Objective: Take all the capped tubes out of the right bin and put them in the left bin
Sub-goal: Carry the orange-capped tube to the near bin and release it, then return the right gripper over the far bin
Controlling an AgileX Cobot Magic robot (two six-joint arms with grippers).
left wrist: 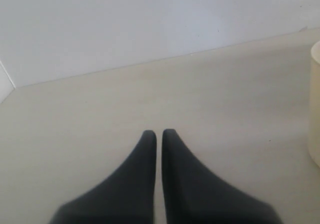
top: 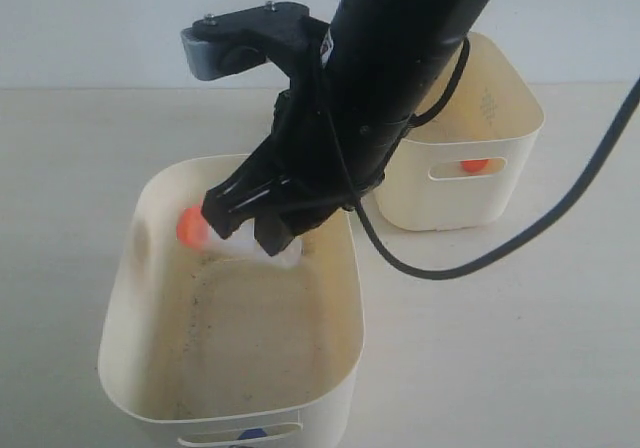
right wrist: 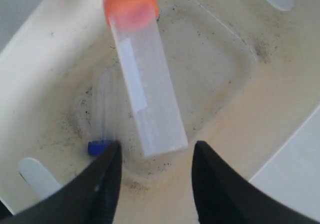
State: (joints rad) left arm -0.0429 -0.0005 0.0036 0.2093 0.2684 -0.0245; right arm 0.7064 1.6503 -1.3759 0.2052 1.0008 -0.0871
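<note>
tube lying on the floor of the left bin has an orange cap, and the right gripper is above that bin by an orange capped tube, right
Not quite. The right wrist view shows the tube lying on the floor of the left bin has a blue cap, not orange. The right gripper is above that bin by an orange-capped tube, as said.

High exterior and close right-wrist views share left bin [top: 130, 308] [right wrist: 35, 64].

Right claw [right wrist: 158, 146] agape, left claw [left wrist: 159, 133] closed.
</note>
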